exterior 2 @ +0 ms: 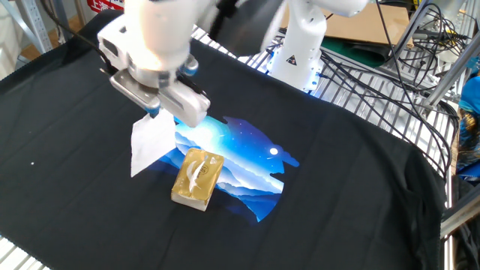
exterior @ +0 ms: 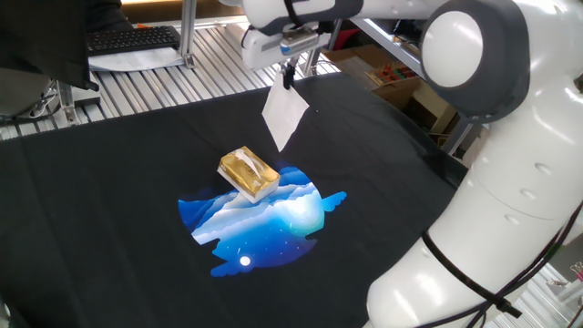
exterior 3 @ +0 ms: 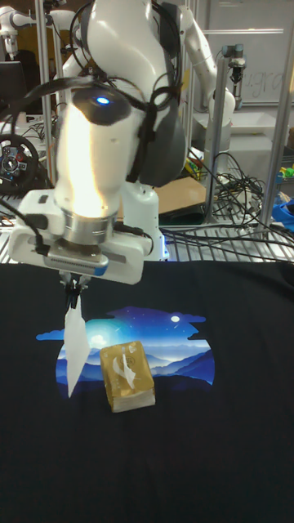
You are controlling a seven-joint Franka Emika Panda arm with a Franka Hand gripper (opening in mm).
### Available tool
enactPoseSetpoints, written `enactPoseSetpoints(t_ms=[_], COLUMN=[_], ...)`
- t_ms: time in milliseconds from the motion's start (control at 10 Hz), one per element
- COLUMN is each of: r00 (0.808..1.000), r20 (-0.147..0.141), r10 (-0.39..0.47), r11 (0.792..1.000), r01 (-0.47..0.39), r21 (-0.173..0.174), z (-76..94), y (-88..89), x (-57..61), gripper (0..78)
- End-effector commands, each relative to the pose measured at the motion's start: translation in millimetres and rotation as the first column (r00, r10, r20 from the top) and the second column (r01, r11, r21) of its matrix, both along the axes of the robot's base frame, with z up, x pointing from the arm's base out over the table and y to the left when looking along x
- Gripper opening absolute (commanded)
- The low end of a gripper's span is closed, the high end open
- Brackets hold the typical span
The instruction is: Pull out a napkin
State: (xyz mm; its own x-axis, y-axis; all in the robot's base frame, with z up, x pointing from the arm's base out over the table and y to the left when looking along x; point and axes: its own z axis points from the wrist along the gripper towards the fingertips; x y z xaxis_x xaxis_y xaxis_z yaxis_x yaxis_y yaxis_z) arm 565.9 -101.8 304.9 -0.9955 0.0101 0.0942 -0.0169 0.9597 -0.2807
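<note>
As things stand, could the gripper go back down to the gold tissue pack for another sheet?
Probably not yet. The gripper is shut on the napkin, which hangs clear above the cloth. The tissue pack lies uncovered with nothing over it, so the way looks free once the sheet is let go.

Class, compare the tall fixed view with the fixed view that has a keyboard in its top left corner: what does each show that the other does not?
Only the tall view shows the arm head-on, with a second robot arm behind. Only the keyboard view shows the keyboard and the cardboard boxes beyond the table. Both show the gripper pinching the white napkin by its top edge, hanging clear of the golden tissue pack, which lies on the black cloth with its blue print.
</note>
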Motion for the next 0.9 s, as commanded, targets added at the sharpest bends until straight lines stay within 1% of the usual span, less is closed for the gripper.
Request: enactPoseSetpoints(t_ms=[100,200,300,500,800,900], r00=[0.998,0.998,0.998,0.996,0.995,0.995], r20=[0.044,0.044,0.048,0.053,0.053,0.053], r10=[-0.052,-0.052,-0.050,-0.076,-0.080,-0.085], r11=[0.994,0.994,0.992,0.984,0.978,0.973], r01=[0.047,0.047,0.044,0.066,0.068,0.071], r21=[0.099,0.099,0.117,0.166,0.197,0.218], z=[-8.3,-8.4,-9.8,-9.0,-9.6,-10.1], y=[-7.4,-7.5,-11.0,-15.8,-22.4,-26.5], x=[-19.2,-19.4,-26.3,-29.7,-32.6,-34.6], gripper=[1.5,1.5,1.5,1.5,1.5,1.5])
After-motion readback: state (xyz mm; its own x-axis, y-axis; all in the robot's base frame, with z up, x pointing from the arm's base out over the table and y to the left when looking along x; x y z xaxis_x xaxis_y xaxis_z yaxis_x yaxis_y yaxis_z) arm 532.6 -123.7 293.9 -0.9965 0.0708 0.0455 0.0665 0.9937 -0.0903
